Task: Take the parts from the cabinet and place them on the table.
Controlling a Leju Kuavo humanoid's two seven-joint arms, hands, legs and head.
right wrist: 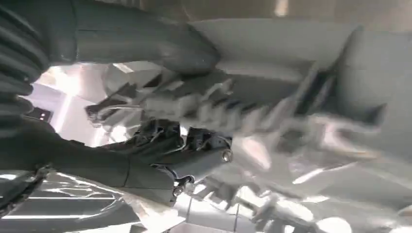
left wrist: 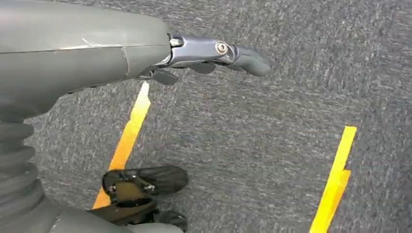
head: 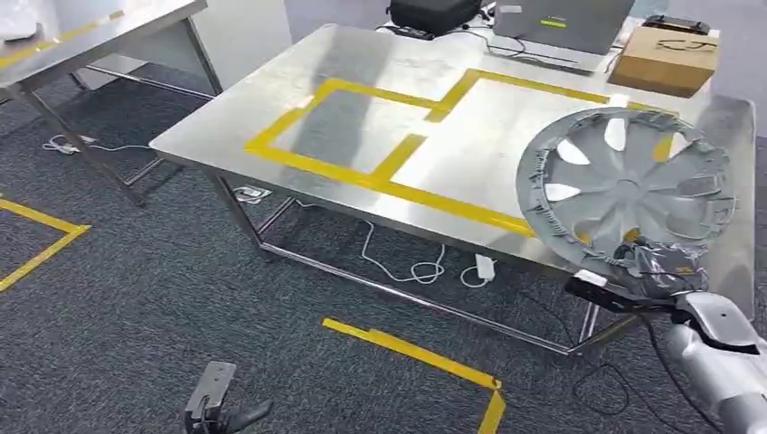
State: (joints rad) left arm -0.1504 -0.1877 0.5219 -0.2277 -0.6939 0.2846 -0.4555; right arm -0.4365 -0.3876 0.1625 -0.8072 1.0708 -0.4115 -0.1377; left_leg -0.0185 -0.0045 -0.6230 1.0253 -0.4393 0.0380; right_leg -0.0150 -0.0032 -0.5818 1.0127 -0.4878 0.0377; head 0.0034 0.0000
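A grey plastic wheel cover (head: 626, 176) with spoke-shaped openings is held up on edge over the near right part of the steel table (head: 271, 117). My right hand (head: 656, 265) grips its lower rim from below. In the right wrist view, the thumb and dark fingers of my right hand (right wrist: 160, 145) clamp the ribbed rim of the wheel cover (right wrist: 272, 107). My left hand (head: 217, 402) hangs low over the carpet. Its fingers (left wrist: 218, 53) stretch out with nothing in them.
Yellow tape (head: 389, 163) marks rectangles on the table top. A cardboard box (head: 667, 56), a laptop (head: 561, 27) and a black bag (head: 432, 13) stand along the far edge. A second steel table (head: 90, 36) stands at far left. Cables and yellow floor tape (head: 425, 357) lie on the carpet.
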